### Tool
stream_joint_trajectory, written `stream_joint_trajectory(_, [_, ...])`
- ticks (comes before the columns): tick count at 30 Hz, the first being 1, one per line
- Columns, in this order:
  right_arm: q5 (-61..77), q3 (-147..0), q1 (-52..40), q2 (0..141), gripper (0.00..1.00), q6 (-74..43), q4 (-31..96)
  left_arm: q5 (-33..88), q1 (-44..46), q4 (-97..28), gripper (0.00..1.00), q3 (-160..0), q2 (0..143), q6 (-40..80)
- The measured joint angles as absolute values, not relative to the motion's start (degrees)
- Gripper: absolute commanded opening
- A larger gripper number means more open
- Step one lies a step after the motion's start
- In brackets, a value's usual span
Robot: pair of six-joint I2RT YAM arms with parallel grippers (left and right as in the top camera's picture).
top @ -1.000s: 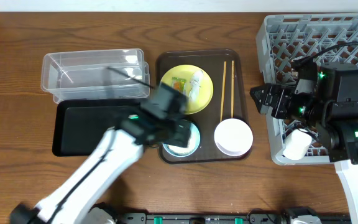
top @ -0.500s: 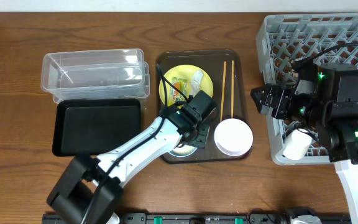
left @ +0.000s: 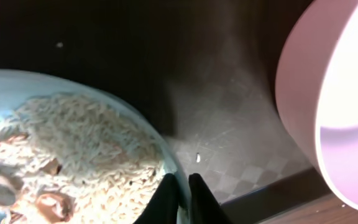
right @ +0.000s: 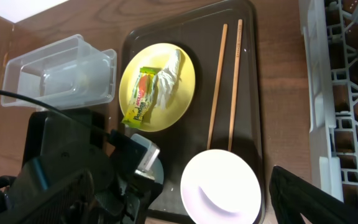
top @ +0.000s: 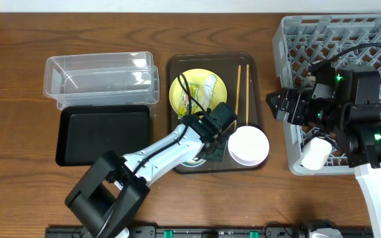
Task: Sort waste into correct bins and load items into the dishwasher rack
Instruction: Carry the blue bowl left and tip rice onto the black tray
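Observation:
My left gripper (left: 183, 200) is shut on the right rim of the light blue bowl (left: 164, 158), which holds a heap of rice grains (left: 73, 152). From overhead the left gripper (top: 208, 145) hides most of that bowl (top: 192, 160). The white bowl (top: 248, 145) stands just right of it, empty. On the yellow plate (top: 197, 92) lie a green-and-orange wrapper (top: 188, 98) and crumpled white paper (top: 208, 86). Two chopsticks (top: 242, 92) lie beside the plate. My right gripper (top: 274, 106) hangs open at the left edge of the grey rack (top: 349, 36), with nothing in it.
Plate, bowls and chopsticks all sit on a dark brown serving tray (top: 256, 66). A clear plastic tub (top: 101, 78) and a shallow black tray (top: 98, 135) stand to its left, with nothing in them. The rack fills the right side of the table.
My left arm came down from above the blue bowl, and its jaws closed on the rim. The right arm has hardly moved.

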State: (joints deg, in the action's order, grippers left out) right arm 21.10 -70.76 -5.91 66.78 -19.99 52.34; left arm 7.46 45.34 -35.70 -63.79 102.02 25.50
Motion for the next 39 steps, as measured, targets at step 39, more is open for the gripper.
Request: stream_joint_trajectory(39, [20.99,-70.76,-5.91,66.81,0.85,-19.99,52.34,55.70,-16.51,-55.90,0.06,-70.65,92.03,-3.66])
